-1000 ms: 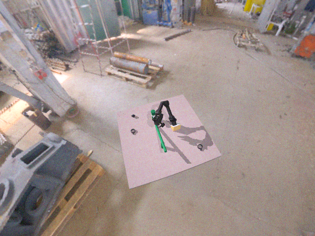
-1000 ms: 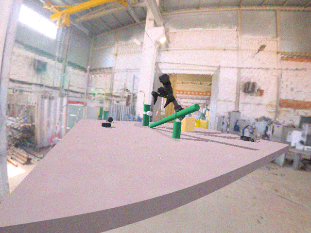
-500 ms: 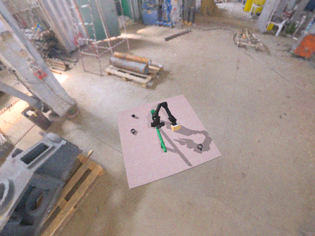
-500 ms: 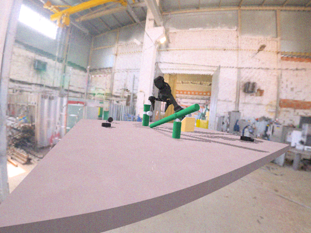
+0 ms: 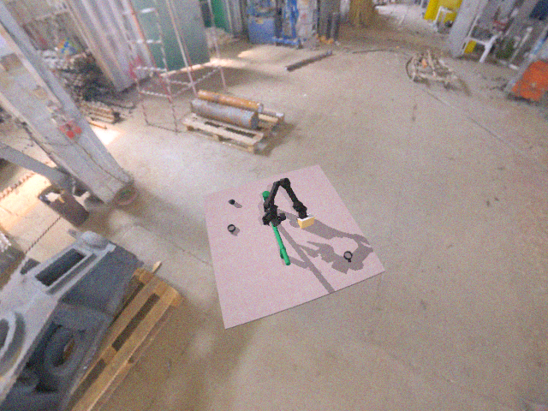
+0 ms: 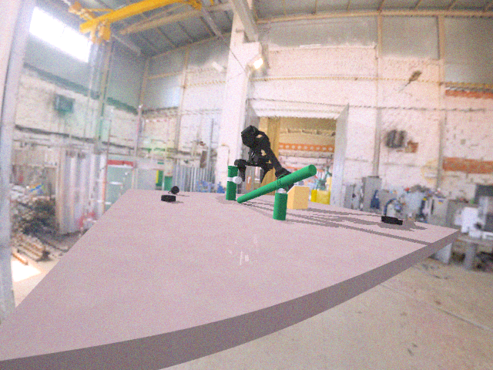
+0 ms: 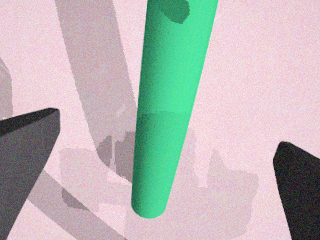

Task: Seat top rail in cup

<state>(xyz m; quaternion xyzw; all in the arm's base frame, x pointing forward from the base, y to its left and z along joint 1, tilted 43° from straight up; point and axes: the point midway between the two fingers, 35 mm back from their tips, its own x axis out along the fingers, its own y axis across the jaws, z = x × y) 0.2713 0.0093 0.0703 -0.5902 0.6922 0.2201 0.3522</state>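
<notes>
The green rail (image 5: 279,241) (image 6: 298,175) (image 7: 165,100) runs through the pale loop cap (image 6: 282,190) on the short green post (image 6: 280,206). It slopes down, its cut end low near the foot of the big green post (image 5: 265,193) (image 6: 230,192), below and outside the light grey rail-end cup (image 6: 237,179). The cup hangs on the band partway up the post, below its top. My gripper (image 5: 274,219) (image 6: 253,179) (image 7: 171,136) is open and empty above the rail's low end. In the wrist view the fingers stand wide on either side of the rail, touching neither side.
A tan block (image 5: 305,222) (image 6: 298,197) sits by the arm's base. A black ring (image 5: 231,228) (image 6: 168,197) and a small black part (image 5: 231,201) (image 6: 174,189) lie to the left; another black ring (image 5: 348,259) (image 6: 391,220) lies to the right.
</notes>
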